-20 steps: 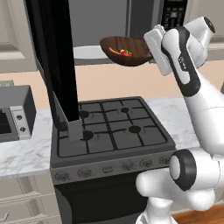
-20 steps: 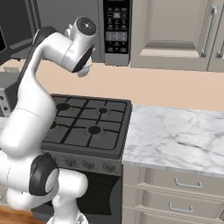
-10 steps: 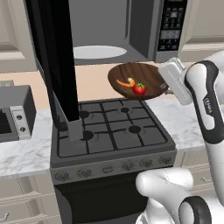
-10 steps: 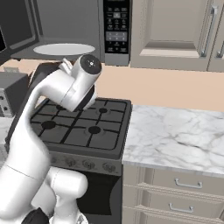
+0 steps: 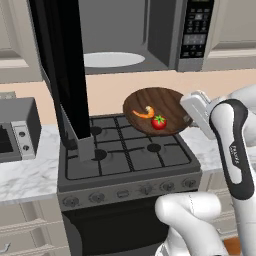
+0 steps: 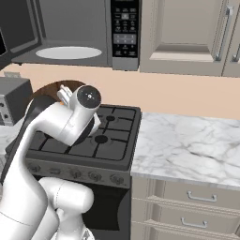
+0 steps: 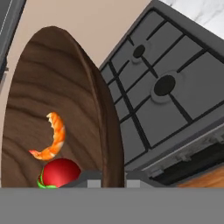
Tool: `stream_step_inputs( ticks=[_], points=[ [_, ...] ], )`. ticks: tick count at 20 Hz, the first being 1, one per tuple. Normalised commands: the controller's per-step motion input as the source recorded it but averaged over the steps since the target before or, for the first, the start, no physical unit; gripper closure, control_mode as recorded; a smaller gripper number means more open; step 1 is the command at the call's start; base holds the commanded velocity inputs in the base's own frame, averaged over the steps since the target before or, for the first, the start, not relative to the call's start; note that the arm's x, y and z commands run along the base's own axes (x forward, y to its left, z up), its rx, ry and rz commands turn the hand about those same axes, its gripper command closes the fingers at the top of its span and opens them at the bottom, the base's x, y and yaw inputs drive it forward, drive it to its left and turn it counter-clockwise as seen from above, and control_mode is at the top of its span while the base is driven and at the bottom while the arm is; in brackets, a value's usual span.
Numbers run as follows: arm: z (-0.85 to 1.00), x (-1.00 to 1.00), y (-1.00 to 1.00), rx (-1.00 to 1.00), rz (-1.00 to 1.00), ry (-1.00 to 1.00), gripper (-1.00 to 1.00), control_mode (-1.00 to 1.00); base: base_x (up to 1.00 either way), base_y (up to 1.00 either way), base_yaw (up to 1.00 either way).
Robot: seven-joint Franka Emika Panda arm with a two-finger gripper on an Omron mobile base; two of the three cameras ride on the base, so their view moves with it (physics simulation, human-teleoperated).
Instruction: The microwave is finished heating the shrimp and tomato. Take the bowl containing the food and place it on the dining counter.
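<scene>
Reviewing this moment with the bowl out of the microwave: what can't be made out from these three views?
- Gripper: left base view, one of the fingertips hidden behind the bowl rim; hand view's bottom band cuts them off.
- Bowl: right base view, mostly behind the arm.
- Shrimp and tomato: whether they touch is unclear.
- Microwave: top cut off by frame edge.

A black gas stove top (image 5: 127, 152) with dark grates stands between white marble surfaces with grey veins (image 6: 187, 147). A peach wall (image 6: 187, 96) runs behind. Beige panelled upper cabinets (image 6: 183, 35) hang above, beige drawers with metal handles (image 6: 190, 199) sit below. A small grey toaster oven (image 5: 17, 131) stands at left.
</scene>
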Motion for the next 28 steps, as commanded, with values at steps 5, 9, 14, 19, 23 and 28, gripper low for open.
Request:
stream_step_inputs(
  ticks=[5,9,14,19,23,28],
  points=[
    [0.0,0.0,0.0,0.0,0.0,0.0,1.0,-1.0,0.0,0.0,0.0],
    [0.0,0.0,-0.04,0.0,0.0,0.0,1.0,-1.0,0.0,0.0,0.0],
    [0.0,0.0,0.0,0.0,0.0,0.0,1.0,1.0,-0.19,-0.79,0.12],
    [0.0,0.0,0.0,0.0,0.0,0.0,1.0,1.0,-0.05,-0.98,0.38],
    [0.0,0.0,0.0,0.0,0.0,0.0,1.0,1.0,-0.25,-0.36,0.88],
    [0.0,0.0,0.0,0.0,0.0,0.0,1.0,1.0,-0.29,0.0,1.0]
  ],
)
